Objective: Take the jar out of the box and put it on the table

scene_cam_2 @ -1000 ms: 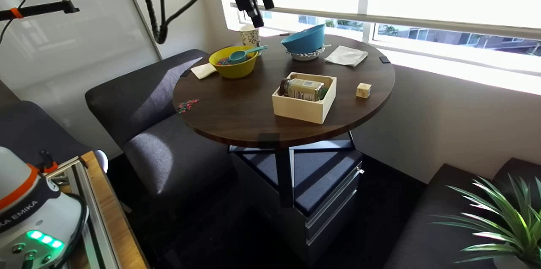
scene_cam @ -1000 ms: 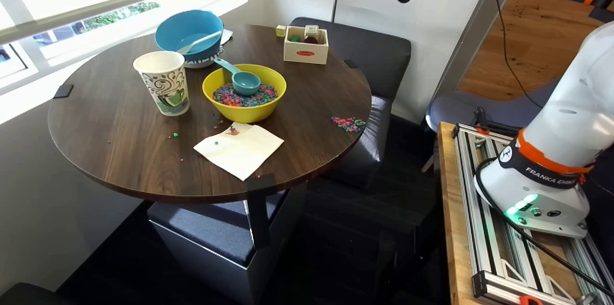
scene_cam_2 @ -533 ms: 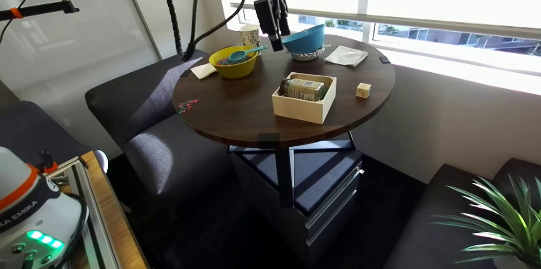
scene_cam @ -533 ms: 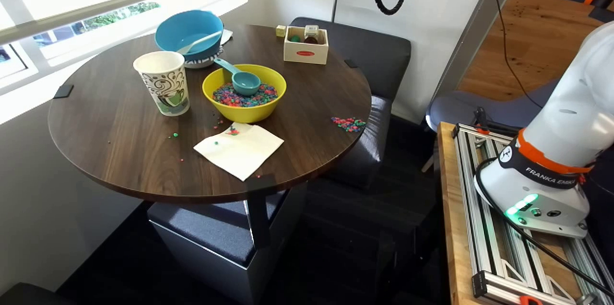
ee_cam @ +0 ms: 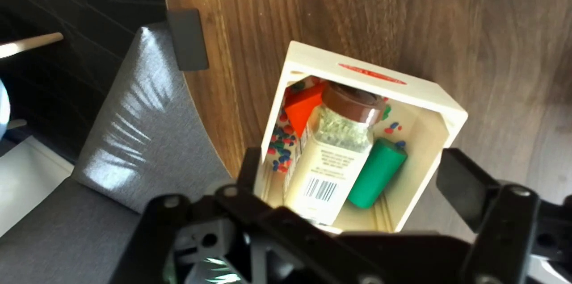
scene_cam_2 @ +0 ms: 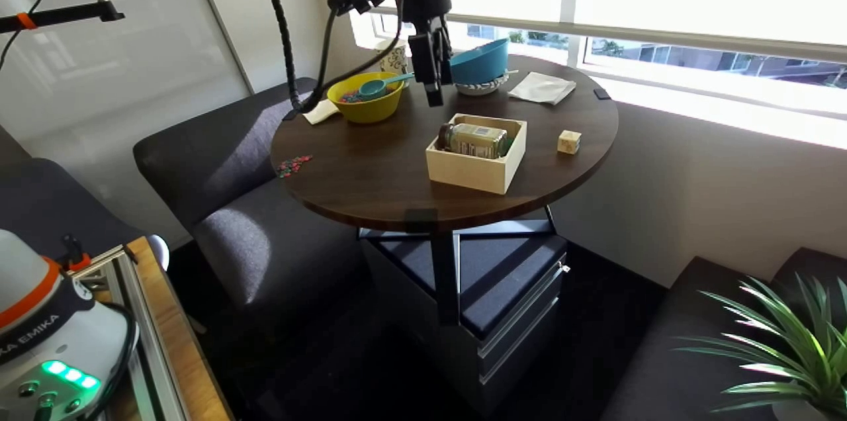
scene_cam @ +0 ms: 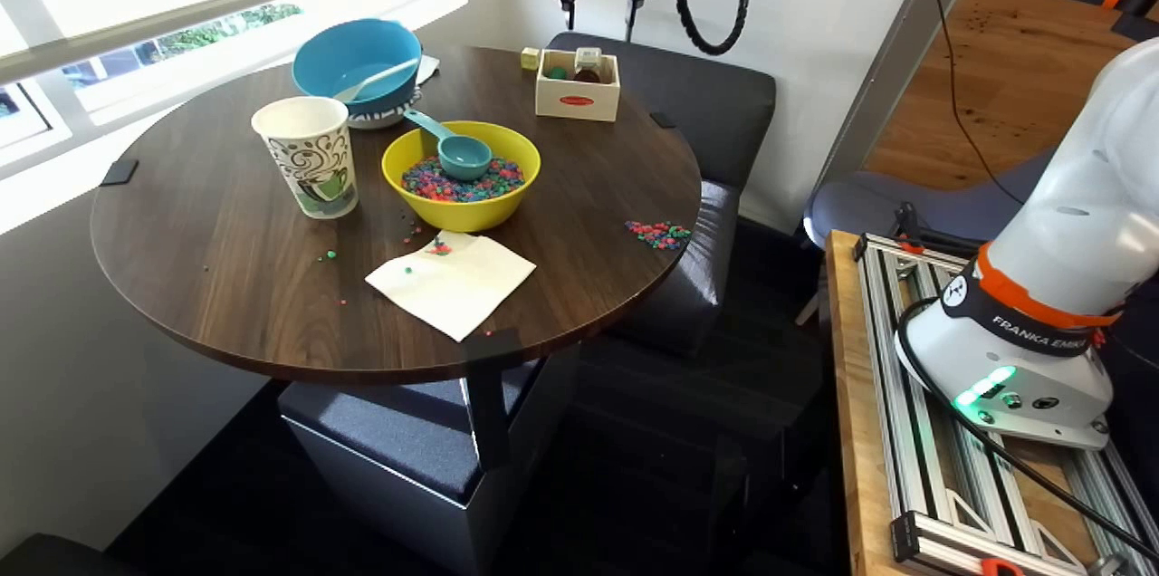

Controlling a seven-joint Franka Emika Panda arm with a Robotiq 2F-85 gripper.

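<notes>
On the round brown table (scene_cam: 226, 223), in an exterior view, a patterned paper cup (scene_cam: 312, 161) stands at left; next, a blue bowl (scene_cam: 358, 37) holding a white utensil (scene_cam: 376, 80) sits tilted on a patterned bowl (scene_cam: 380, 119). A yellow bowl (scene_cam: 466, 216) follows, a teal scoop (scene_cam: 464, 159) resting on coloured bits (scene_cam: 427, 181) inside it, with a napkin (scene_cam: 453, 286) just beside. Then comes a small block (scene_cam: 531, 59) near the box (scene_cam: 577, 102), inside which the jar (ee_cam: 330, 159) lies on its side, brown lid toward the red-marked panel; the wrist view shows it between a red piece (ee_cam: 303, 106) and a green cylinder (ee_cam: 377, 172). The gripper (scene_cam: 599, 26) hangs above the box, fingers spread apart. Farther right, a pile (scene_cam: 659, 235) of bits lies near the table's edge.
</notes>
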